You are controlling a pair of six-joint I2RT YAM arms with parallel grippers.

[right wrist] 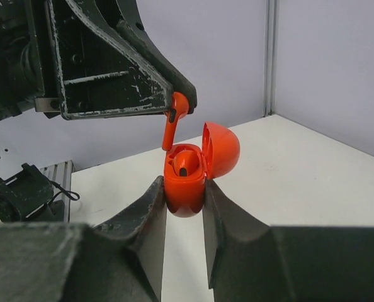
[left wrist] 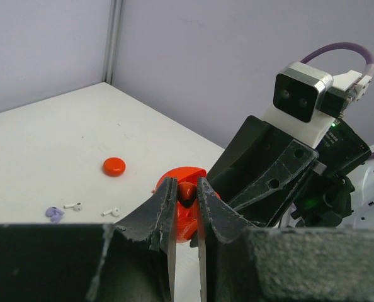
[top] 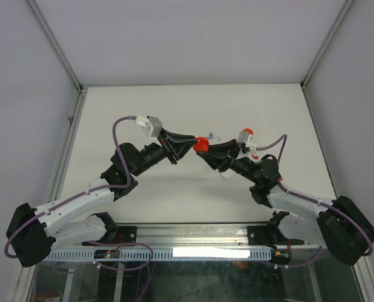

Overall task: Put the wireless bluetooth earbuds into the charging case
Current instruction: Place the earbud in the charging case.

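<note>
My right gripper (right wrist: 184,189) is shut on the red charging case (right wrist: 186,182), held upright above the table with its lid (right wrist: 220,149) swung open. One red earbud (right wrist: 187,165) sits in a slot inside. My left gripper (left wrist: 187,189) is shut on another red earbud (right wrist: 174,119), stem pointing down, its tip at the case's left rim. From above, both grippers meet mid-table at the case (top: 201,145). More earbuds lie on the table: two white ones (left wrist: 72,206) (left wrist: 111,212) and a lilac one (left wrist: 53,214).
A round red disc (left wrist: 114,166) lies on the white table (top: 174,107) beyond the loose earbuds. Grey walls close in the table at the back and sides. The arm bases and a metal rail (top: 193,236) run along the near edge.
</note>
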